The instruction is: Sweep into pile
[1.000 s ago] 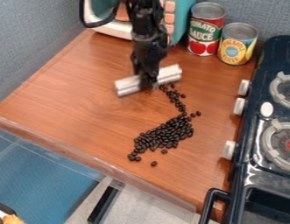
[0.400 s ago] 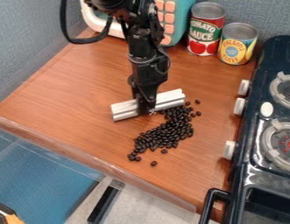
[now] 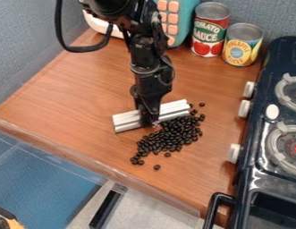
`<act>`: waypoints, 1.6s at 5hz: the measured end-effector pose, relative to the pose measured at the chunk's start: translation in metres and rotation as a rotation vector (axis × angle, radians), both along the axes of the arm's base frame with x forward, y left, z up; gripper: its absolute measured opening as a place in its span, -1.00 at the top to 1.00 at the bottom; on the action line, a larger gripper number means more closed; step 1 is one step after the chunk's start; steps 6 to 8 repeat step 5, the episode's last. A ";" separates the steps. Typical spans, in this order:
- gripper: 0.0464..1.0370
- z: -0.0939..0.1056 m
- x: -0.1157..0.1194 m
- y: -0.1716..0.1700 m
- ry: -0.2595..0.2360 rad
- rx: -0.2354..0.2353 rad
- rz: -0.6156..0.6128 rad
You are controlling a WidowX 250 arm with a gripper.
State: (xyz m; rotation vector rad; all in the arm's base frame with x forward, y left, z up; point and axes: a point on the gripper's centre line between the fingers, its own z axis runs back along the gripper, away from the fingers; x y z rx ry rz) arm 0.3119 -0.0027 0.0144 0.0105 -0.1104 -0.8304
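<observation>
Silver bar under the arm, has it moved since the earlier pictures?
Yes. Judged against the red-labeled can, the silver bar has moved away from it, toward the front edge of the wooden counter.

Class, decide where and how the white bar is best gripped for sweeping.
Probably grip the white bar at mid-length, where the gripper is, from above and across its narrow width. It is long and straight, so a central hold should balance it and leave its long side free against the dark beans.
</observation>
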 end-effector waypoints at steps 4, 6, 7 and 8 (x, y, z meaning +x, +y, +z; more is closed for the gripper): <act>0.34 0.014 0.007 0.027 -0.001 -0.041 0.165; 0.34 0.029 0.015 0.055 0.000 -0.059 0.277; 0.34 0.029 0.015 0.055 0.000 -0.059 0.277; 0.34 0.029 0.015 0.055 0.000 -0.059 0.277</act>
